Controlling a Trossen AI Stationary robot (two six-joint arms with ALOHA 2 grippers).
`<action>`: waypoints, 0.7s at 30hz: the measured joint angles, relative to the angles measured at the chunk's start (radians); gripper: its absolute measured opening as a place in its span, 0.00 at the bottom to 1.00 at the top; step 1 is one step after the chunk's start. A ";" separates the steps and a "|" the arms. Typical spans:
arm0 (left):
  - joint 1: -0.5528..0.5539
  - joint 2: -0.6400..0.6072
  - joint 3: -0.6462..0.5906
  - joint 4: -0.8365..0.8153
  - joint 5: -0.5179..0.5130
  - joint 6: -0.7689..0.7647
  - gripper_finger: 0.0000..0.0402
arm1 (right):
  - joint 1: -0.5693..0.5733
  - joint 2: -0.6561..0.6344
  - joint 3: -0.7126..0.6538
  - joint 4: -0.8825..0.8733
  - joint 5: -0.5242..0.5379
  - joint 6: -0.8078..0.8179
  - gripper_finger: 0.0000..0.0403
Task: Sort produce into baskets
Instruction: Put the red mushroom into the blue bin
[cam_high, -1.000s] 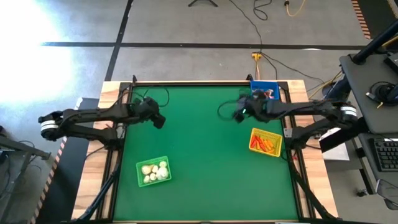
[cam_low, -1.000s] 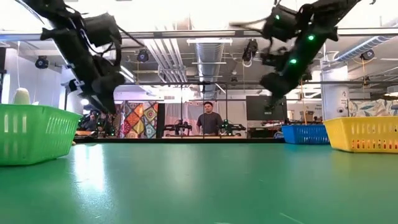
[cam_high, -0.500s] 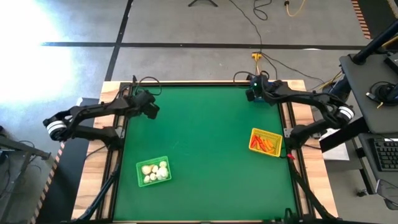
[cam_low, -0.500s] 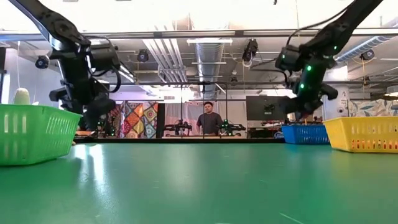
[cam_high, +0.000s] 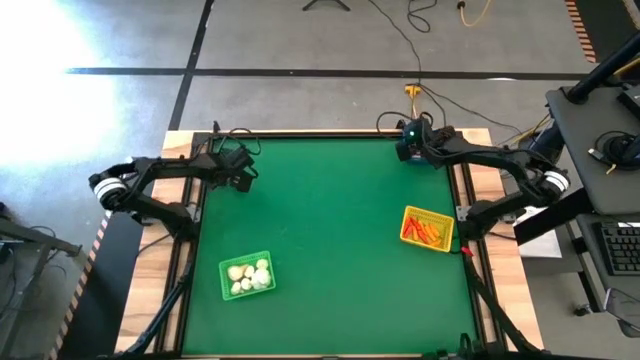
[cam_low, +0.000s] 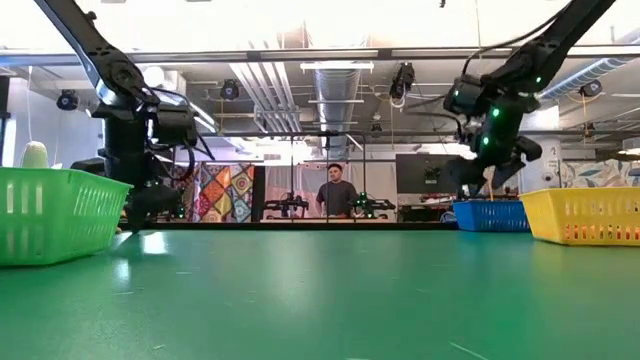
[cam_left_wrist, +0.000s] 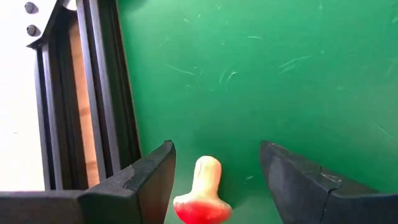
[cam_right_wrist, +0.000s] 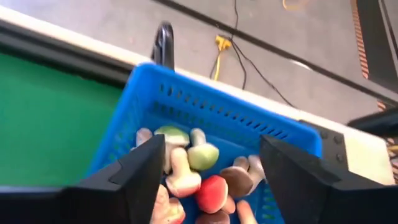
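Note:
My left gripper (cam_left_wrist: 217, 149) stands open near the table's far left corner (cam_high: 240, 174), low over the green mat. A small red-and-white mushroom-like piece (cam_left_wrist: 202, 196) lies on the mat between its fingers, and neither finger touches it. My right gripper (cam_right_wrist: 211, 149) is open above the blue basket (cam_right_wrist: 205, 118) at the far right corner (cam_high: 410, 148). Several red, white and greenish pieces lie in that basket. The green basket (cam_high: 247, 275) holds whitish bulbs. The yellow basket (cam_high: 427, 229) holds orange sticks.
The table's black frame rail (cam_left_wrist: 102, 93) runs close beside the left gripper. The green basket (cam_low: 55, 212) stands at the near left and the yellow basket (cam_low: 585, 215) at the right. A person (cam_low: 338, 192) stands in the room far behind the table.
My left gripper has swung toward the table's left edge and sunk close to the mat by the far left corner. My right gripper has swung from over the mat toward the far right corner and now hangs over the blue basket.

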 joint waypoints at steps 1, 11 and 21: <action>-0.001 0.008 0.001 0.001 -0.007 -0.011 0.55 | 0.006 -0.019 0.000 -0.001 0.000 -0.007 0.64; -0.008 0.028 -0.013 -0.070 -0.043 -0.238 0.52 | 0.103 -0.177 -0.002 -0.011 -0.001 -0.036 0.68; -0.055 -0.014 -0.098 -0.016 -0.069 -0.383 0.44 | 0.212 -0.195 -0.003 -0.014 -0.001 -0.048 0.62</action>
